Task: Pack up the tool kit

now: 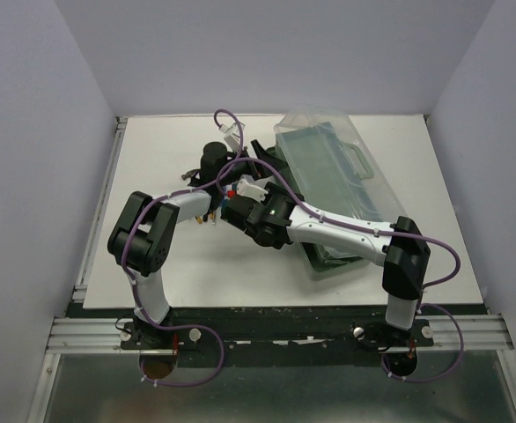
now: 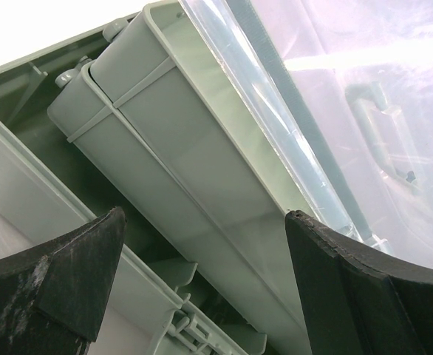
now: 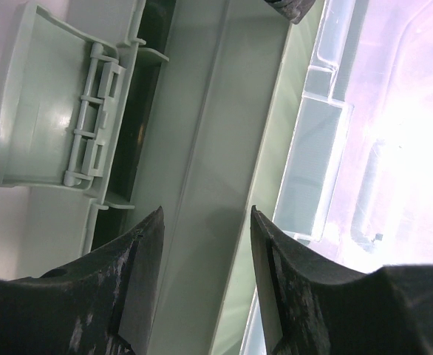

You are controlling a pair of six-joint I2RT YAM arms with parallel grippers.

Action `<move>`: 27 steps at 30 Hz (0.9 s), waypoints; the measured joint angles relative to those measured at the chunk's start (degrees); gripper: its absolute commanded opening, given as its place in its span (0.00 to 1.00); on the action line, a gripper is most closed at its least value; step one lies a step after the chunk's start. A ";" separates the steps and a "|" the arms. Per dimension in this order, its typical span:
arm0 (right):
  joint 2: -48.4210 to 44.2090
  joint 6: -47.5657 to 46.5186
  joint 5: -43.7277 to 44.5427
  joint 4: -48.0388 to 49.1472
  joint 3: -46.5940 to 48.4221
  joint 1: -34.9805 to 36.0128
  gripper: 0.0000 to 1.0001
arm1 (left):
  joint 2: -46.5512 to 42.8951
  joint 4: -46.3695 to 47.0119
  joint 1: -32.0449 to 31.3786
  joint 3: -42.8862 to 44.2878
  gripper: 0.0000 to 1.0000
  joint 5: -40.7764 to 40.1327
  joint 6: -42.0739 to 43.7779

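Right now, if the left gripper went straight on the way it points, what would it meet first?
Most likely the tilted inner tray: its long grey-green wall fills the gap ahead of the open left gripper. The translucent lid lies off to the right. How near is unclear.

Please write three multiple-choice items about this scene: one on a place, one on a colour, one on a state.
1. Where on the table does the toolbox lie?
A right of centre
B near left corner
C beside the left arm's base
2. What colour is the inner tray?
A red
B grey-green
C yellow
3. How does the left tool stand?
A shut on a cable
B shut, empty
C wide open

Answers:
1 A, the top view shows it right of the middle.
2 B, both wrist views show grey-green plastic.
3 C, its fingers stand far apart.
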 measured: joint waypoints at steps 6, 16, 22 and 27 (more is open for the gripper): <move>0.00 -0.39 1.18 -0.07 -0.02 0.00 0.58 | 0.00 0.00 0.00 0.00 0.99 0.24 0.02; -1.55 -1.42 2.80 -0.11 0.00 -0.68 0.58 | -0.74 -0.28 0.00 -0.02 0.99 0.22 1.66; -3.26 -1.46 3.21 -0.15 -0.02 -1.68 0.58 | -3.69 -0.37 0.46 -1.36 0.99 0.00 2.82; -4.96 -1.44 3.58 -0.15 -0.33 -3.08 0.58 | -6.54 -1.49 1.14 -2.16 0.99 -0.46 4.00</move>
